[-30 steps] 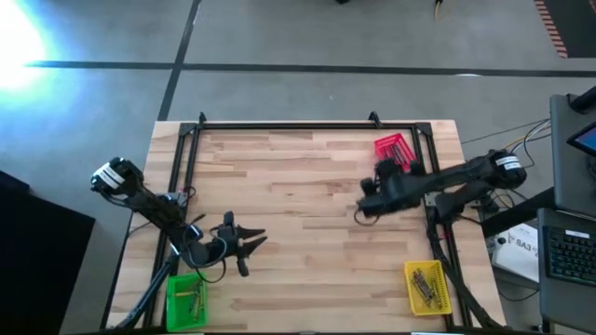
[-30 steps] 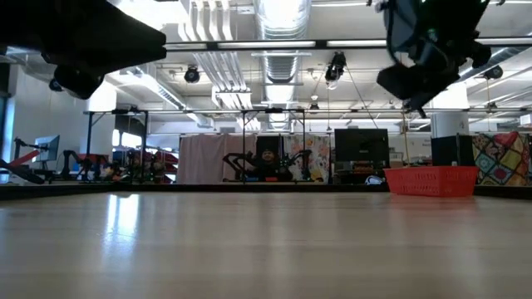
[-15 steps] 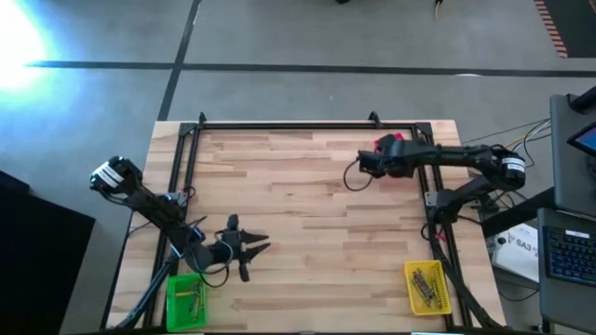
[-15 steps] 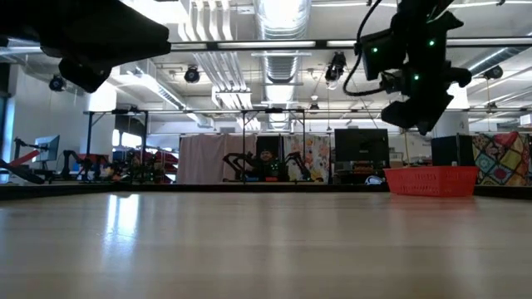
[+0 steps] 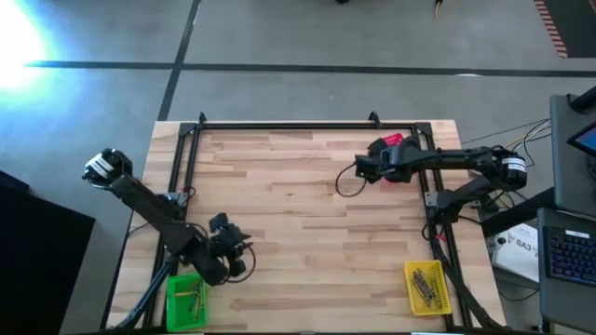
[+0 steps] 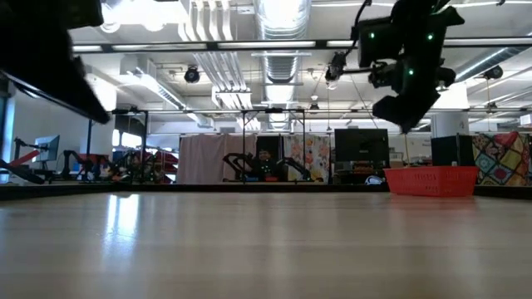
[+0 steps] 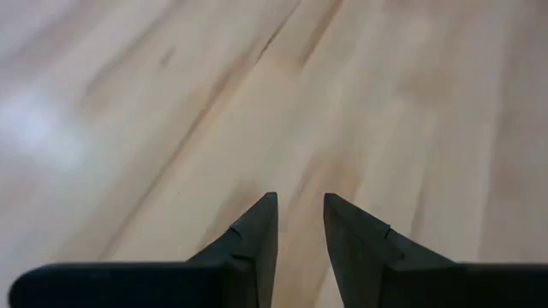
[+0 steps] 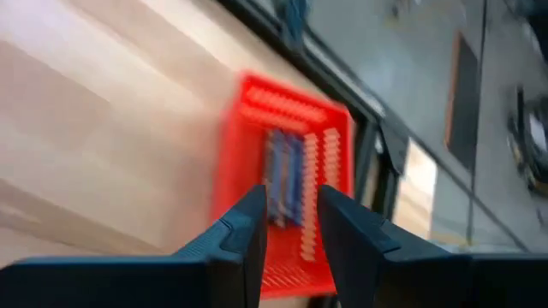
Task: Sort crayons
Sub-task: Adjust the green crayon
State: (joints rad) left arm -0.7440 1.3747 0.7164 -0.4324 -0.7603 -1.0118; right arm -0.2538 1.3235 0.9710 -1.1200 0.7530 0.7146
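Crayons (image 8: 281, 175) lie lengthwise in red tray (image 8: 321, 145) upper right, w/ right pincer (image 8: 288, 224) released above; left pincer (image 7: 300, 224) parted, empty.

Table (image 5: 298, 233) layout: one tray (image 5: 183, 300) in the near left corner and one tray (image 5: 426, 287) in the near right corner, both holding crayons (image 5: 427, 285); a third tray (image 5: 394, 141) near the far right corner.

Light: bright overhead ceiling tubes (image 6: 278, 17), arms silhouetted in the low view | Glare: white flare on the grey floor (image 5: 17, 42), high view's top-left corner; soft sheen on the pale wooden tabletop (image 6: 125, 218) | Blur: red slotted plastic tray (image 8: 330, 128) smeared in the right wrist view; left wrist view soft | Shadows: faint
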